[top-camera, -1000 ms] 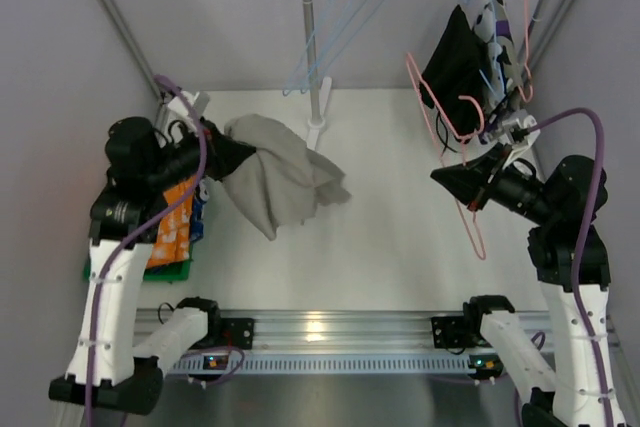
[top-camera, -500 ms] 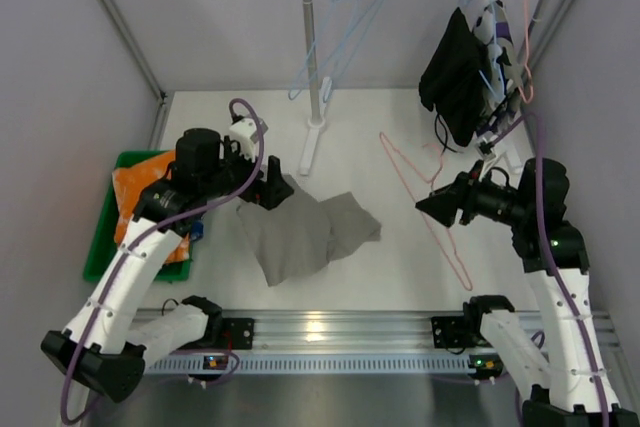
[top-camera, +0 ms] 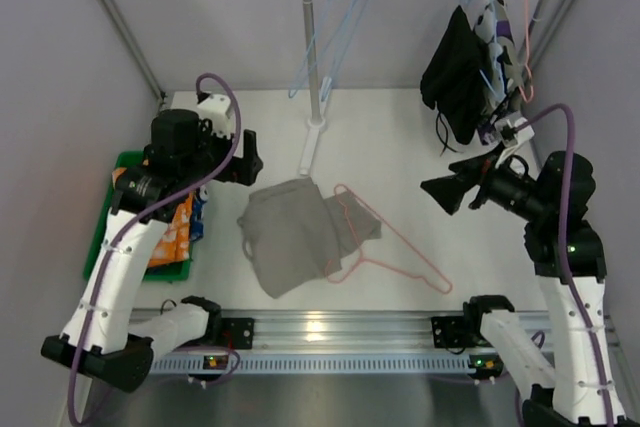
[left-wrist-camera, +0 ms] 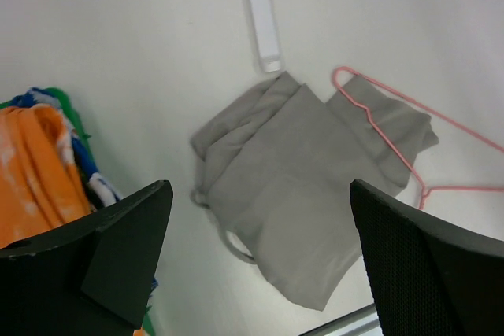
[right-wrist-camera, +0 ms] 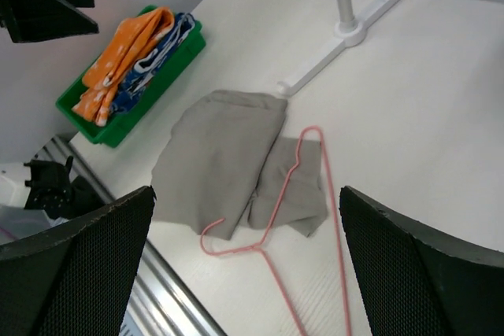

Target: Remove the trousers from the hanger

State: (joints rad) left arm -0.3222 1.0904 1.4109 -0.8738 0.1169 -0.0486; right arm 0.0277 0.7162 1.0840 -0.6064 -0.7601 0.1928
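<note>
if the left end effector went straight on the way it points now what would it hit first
Most likely the grey trousers lying on the table: the open left end effector points down at them in its wrist view. Depth is hard to judge.

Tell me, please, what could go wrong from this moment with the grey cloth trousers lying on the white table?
1. The thin pink wire hanger lies partly on the grey cloth trousers, hook end included; lifting the trousers could snag or drag it.
2. The green plastic bin already holds orange and blue garments rising above its rim, so one more might spill out.
</note>
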